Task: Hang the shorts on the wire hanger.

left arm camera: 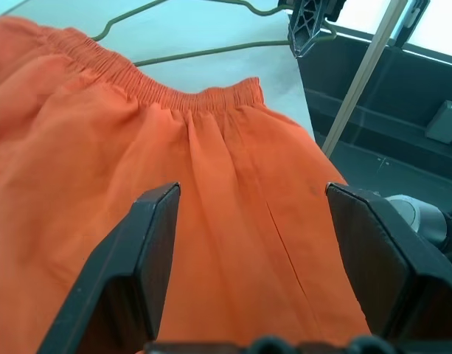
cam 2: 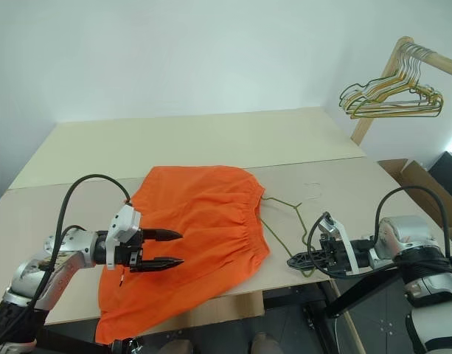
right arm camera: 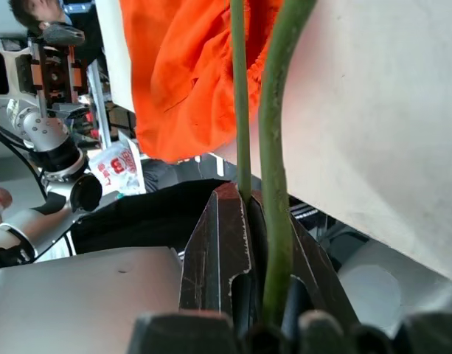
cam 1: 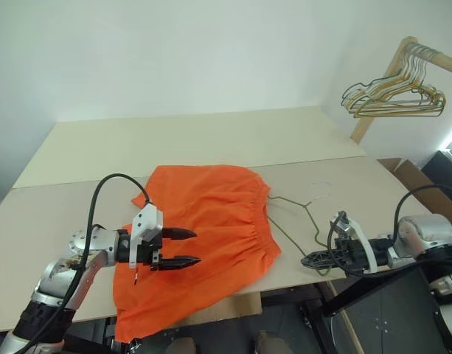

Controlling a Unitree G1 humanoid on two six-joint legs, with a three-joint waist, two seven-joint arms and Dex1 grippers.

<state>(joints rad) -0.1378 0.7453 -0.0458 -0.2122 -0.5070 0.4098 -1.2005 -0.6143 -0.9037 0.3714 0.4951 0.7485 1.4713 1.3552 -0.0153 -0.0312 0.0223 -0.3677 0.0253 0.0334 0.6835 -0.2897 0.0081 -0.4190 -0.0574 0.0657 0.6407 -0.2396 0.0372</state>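
From the head cameras you've got the shorts spread flat on the table, waistband toward your right side, one corner hanging over the near edge, and the wire hanger lying just past that waistband. Your left gripper hovers over the orange fabric with its fingers spread wide, holding nothing. In the left wrist view, both fingers frame the cloth and the gathered waistband sits ahead. In the right wrist view, the right gripper is pinched tight on the green wire at the table's edge. So I'd say you're at the hanger-in-hand stage; next you probably need the left to pinch the waistband open so the hanger can slide in.
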